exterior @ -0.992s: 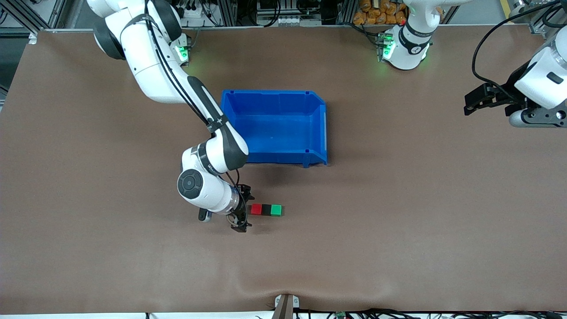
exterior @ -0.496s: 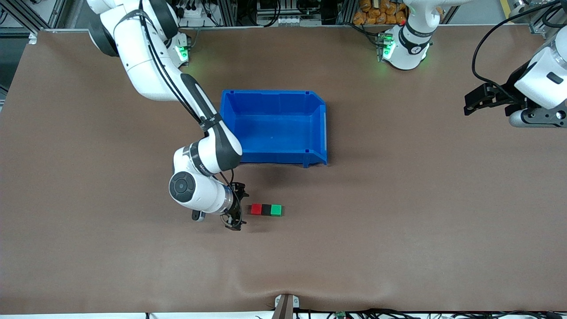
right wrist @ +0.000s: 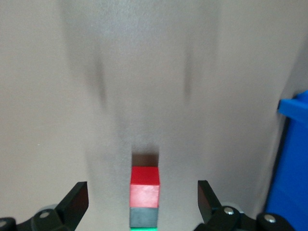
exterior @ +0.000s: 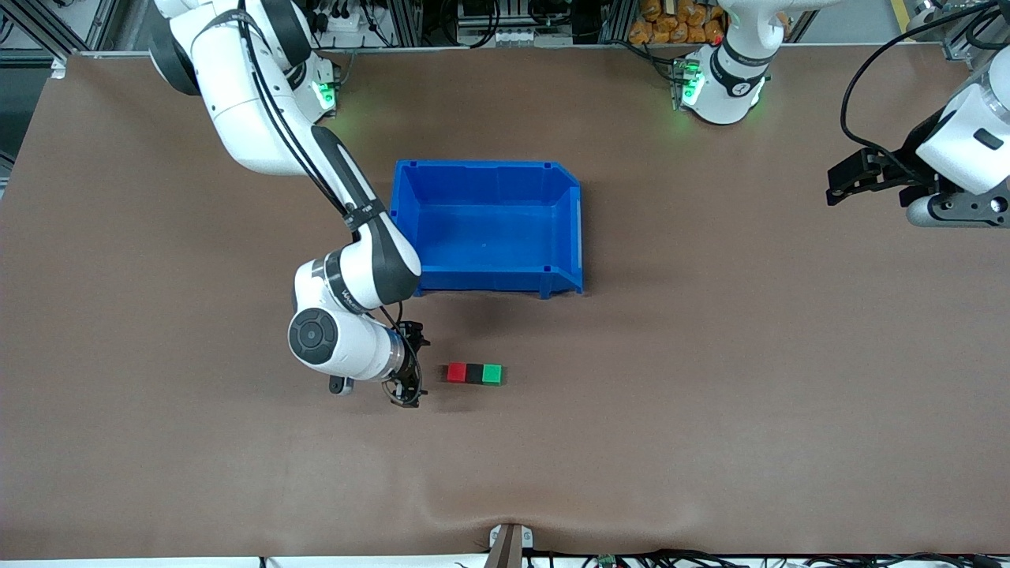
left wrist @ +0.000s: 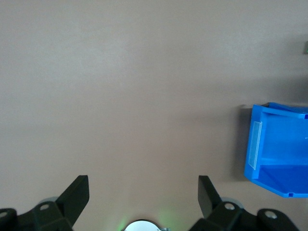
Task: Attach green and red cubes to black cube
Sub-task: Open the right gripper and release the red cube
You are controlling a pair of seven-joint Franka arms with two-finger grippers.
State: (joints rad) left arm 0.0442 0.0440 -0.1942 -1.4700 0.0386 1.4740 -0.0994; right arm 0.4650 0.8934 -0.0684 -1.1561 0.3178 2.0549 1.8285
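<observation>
The red cube [exterior: 455, 372], the black cube [exterior: 473, 373] and the green cube [exterior: 492, 373] lie touching in one row on the brown table, the black one in the middle. The red one is at the right arm's end of the row. My right gripper [exterior: 414, 367] is open and empty, a short gap from the red cube, toward the right arm's end. The right wrist view shows the red cube [right wrist: 145, 187], the black cube [right wrist: 144, 217] and a sliver of green [right wrist: 144, 229] between the spread fingers of my right gripper [right wrist: 140, 197]. My left gripper [exterior: 835, 185] is open, empty and waits at the left arm's end of the table; the left wrist view shows it [left wrist: 143, 192] over bare table.
A blue bin [exterior: 489, 166] stands empty, farther from the front camera than the row of cubes. It also shows in the right wrist view [right wrist: 293, 159] and in the left wrist view [left wrist: 279, 154]. The right arm's forearm passes beside the bin's corner.
My right gripper has drawn back from the red cube toward the right arm's end of the table. The three cubes and the left arm have not moved.
</observation>
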